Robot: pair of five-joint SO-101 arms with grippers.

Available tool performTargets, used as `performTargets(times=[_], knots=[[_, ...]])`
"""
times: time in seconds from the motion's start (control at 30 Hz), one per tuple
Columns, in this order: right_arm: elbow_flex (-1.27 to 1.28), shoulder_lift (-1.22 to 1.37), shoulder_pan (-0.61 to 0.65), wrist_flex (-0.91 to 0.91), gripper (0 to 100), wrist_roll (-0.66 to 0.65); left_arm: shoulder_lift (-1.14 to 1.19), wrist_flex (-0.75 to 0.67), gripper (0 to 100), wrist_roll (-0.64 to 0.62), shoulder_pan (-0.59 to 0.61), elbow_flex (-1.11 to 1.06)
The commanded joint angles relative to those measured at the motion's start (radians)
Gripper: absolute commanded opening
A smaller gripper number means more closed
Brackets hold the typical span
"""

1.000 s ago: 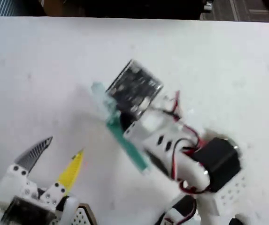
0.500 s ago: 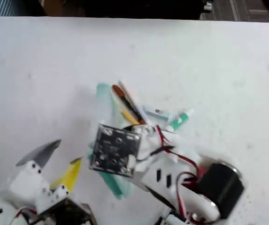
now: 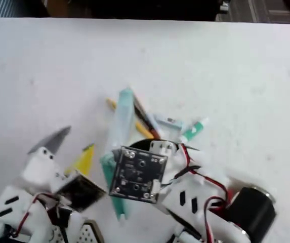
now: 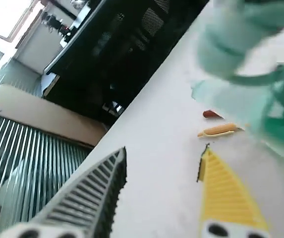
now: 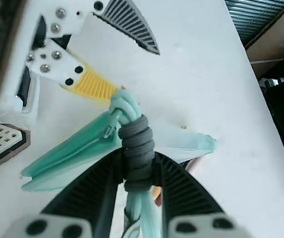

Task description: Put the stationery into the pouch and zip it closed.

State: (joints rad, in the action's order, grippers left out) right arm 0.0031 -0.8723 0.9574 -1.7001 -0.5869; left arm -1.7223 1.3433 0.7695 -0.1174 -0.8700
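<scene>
At table [image 3: 58,61], right gripper [image 5: 138,161] pinching pouch [image 5: 67,157], left gripper [image 4: 164,153] agape

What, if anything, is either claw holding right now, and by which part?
The right claw grips the teal pouch by its grey-wrapped cord pull. The left claw is open and holds nothing.

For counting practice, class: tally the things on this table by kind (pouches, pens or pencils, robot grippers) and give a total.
pouch: 1
pens or pencils: 4 that can be told apart, partly covered
grippers: 2, the left gripper and the right gripper
Total: 7
</scene>
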Motion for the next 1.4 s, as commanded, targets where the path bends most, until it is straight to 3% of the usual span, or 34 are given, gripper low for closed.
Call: performTargets(times=[0.0, 0.17, 0.23, 0.37, 0.57, 0.67, 0.73, 0.93, 1.07, 1.2, 1.37], knots=[[0.049, -0.01, 0.008, -0.022, 1.7, -0.008, -0.004, -0.081, 25, -0.221, 0.116, 0.055], [0.117, -0.01, 0.008, -0.019, 1.7, -0.008, -0.002, -0.29, 25, -0.695, 0.125, -0.066], [0.115, -0.016, 0.008, -0.019, 1.7, -0.008, 0.001, -0.387, 25, -0.804, 0.093, -0.158], [0.117, -0.07, 0.008, -0.019, 1.7, -0.008, 0.002, -0.479, 25, -0.815, 0.002, -0.27], [0.124, -0.127, 0.008, -0.019, 1.6, -0.008, 0.01, -0.477, 25, -0.813, -0.298, -0.282], [0.144, -0.136, 0.007, -0.019, 1.6, -0.011, 0.079, -0.457, 25, -0.812, -0.361, -0.261], [0.181, -0.136, 0.007, -0.019, 1.6, -0.06, 0.16, -0.457, 25, -0.796, -0.358, -0.249], [0.204, -0.137, -0.013, -0.019, 1.6, -0.153, 0.378, -0.42, 25, -0.575, -0.348, -0.226], [0.152, -0.163, -0.163, 0.015, 1.6, -0.153, 0.349, -0.299, 25, -0.491, -0.283, -0.167], [0.152, -0.163, -0.357, 0.101, 1.6, -0.147, 0.239, -0.239, 25, -0.494, -0.228, -0.127], [0.15, -0.133, -0.404, 0.171, 1.6, -0.041, 0.068, -0.222, 25, -0.582, -0.137, -0.129]])
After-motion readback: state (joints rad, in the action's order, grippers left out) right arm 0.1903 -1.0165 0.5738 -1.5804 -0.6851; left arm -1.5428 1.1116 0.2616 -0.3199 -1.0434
